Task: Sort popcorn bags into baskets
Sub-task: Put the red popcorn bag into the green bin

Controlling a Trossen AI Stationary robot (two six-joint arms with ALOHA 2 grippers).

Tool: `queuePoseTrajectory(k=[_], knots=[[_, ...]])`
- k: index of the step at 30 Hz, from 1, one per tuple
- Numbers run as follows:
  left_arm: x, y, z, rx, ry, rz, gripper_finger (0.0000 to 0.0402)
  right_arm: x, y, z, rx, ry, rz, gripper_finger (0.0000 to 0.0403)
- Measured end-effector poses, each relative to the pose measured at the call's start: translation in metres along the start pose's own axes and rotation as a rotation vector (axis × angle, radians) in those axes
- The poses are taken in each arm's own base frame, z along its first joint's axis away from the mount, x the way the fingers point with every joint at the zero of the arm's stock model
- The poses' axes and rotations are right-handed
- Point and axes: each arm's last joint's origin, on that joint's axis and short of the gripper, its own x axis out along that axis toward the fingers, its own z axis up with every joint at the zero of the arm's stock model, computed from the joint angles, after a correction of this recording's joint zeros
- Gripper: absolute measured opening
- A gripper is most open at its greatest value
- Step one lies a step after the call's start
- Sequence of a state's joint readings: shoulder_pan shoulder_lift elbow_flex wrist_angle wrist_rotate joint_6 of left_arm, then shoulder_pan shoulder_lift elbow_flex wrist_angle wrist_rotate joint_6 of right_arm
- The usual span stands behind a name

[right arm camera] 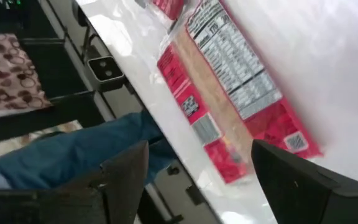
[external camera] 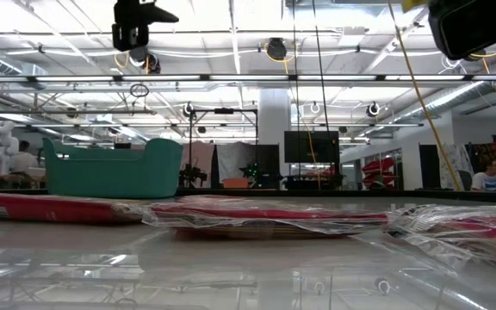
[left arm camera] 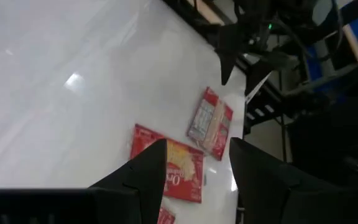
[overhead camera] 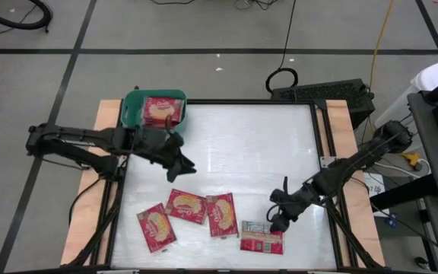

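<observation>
Nearest the low camera we see popcorn bags point(external camera: 257, 215) lying flat on the glossy white worktop point(overhead camera: 234, 144), crinkled wrap edges up front. From above we count four loose ones along the near edge: one tilted bag point(overhead camera: 157, 226), a second bag point(overhead camera: 186, 205), a third bag point(overhead camera: 221, 215), the last two touching or nearly so. Fourth, the label-up bag point(overhead camera: 261, 237), lies a bit apart toward the right, grey-white nutrition panel showing.

More bags sit inside the teal basket point(overhead camera: 132, 113) at the far left corner of the worktop. In the low view the basket stands behind the packets, at left.

Right gripper point(overhead camera: 278, 222) hangs just over the label-up bag's far edge; its fingers point(right arm camera: 303, 180) stand wide apart, nothing between them, the bag lying flat under them. Left gripper point(overhead camera: 182, 169) is above bare worktop between the basket and the bag row, fingers point(left arm camera: 148, 174) apart and empty.

Around: a wooden frame point(overhead camera: 347, 129) borders the worktop, a dark keyboard-like unit point(overhead camera: 322, 95) sits beyond the far right corner, cables on the floor. Right wrist view catches a person's blue-jeaned leg point(right arm camera: 86, 155) just off the worktop edge.
</observation>
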State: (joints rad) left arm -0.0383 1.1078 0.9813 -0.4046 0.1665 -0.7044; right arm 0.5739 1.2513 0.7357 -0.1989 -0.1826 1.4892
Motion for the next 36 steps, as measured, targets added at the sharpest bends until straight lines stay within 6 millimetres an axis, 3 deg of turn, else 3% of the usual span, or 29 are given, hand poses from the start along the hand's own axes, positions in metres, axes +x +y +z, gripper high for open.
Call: queuePoseTrajectory(k=[8,13,29,36], knots=[[0.007,-0.029,-0.03,0.011,0.024,0.011,0.0177,0.039,0.0,0.006,-0.144,0.026,0.028,0.0278],[0.008,-0.044,-0.046,-0.004,-0.001,0.029,0.0177,0.055,-0.005,0.007,-0.11,0.059,0.009,0.0279],[-0.001,-0.073,-0.08,-0.038,-0.075,0.037,0.0177,0.053,-0.019,0.011,-0.156,0.043,-0.132,0.0279],[-0.003,-0.075,-0.085,-0.042,-0.088,0.05,0.0177,0.055,-0.024,0.011,-0.296,0.025,-0.19,0.0278]])
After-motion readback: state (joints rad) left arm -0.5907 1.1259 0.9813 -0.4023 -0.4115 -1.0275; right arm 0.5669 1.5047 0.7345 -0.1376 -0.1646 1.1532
